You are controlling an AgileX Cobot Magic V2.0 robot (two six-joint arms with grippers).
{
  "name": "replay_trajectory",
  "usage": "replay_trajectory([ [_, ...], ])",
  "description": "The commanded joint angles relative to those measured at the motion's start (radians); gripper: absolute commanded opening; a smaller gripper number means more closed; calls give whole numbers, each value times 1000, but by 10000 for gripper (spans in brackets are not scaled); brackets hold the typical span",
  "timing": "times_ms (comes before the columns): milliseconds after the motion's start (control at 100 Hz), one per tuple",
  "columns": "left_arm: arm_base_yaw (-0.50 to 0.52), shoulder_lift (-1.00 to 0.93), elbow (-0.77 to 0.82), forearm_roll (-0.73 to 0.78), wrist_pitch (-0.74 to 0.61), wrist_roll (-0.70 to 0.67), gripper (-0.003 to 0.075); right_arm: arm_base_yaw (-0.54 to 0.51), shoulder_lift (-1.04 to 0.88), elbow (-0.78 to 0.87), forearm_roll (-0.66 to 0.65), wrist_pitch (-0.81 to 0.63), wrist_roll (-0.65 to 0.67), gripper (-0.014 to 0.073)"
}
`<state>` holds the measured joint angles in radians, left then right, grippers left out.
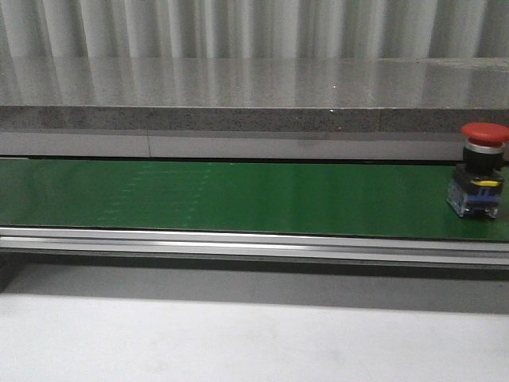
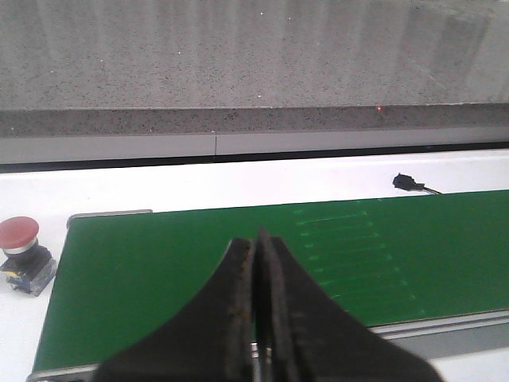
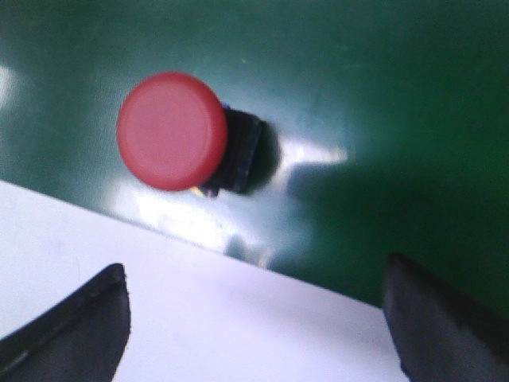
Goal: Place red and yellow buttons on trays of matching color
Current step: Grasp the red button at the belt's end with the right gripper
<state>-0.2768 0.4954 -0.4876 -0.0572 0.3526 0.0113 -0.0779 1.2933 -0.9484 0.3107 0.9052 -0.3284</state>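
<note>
Red button on the green conveyor belt, with both grippers clear of it.

In the front view, a red button (image 1: 482,169) with a mushroom cap stands upright on the green conveyor belt (image 1: 238,197), at the belt's far right end. The right wrist view looks down on this button's cap (image 3: 172,131); the right gripper (image 3: 254,314) is spread wide apart, its two dark fingers (image 3: 75,330) over the white table (image 3: 199,318) just beside the belt edge, holding nothing. In the left wrist view, the left gripper (image 2: 256,310) is pressed closed and empty above the belt. A second red button (image 2: 22,255) stands on the white surface just off the belt's end. A small black connector (image 2: 407,182) lies beyond the belt.
</note>
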Motion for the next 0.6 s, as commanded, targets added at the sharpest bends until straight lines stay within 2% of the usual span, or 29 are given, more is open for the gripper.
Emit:
replay_trajectory([
  [0,-7,3,-26,-4,-73,2,-20,4,11,-34,25,-75,-19,637],
  [250,-7,3,-26,-4,-73,2,-20,4,76,-34,25,-177,-22,633],
  [310,-7,3,-26,-4,-73,2,-20,4,85,-34,25,-191,-22,603],
  [410,-7,3,-26,-4,-73,2,-20,4,97,-32,25,-207,-22,444],
  [450,-7,3,-26,-4,-73,2,-20,4,99,-32,25,-214,-22,328],
  [510,-7,3,-26,-4,-73,2,-20,4,99,-32,25,-219,-21,204],
  [590,-7,3,-26,-4,-73,2,-20,4,99,-32,25,-236,-11,72],
])
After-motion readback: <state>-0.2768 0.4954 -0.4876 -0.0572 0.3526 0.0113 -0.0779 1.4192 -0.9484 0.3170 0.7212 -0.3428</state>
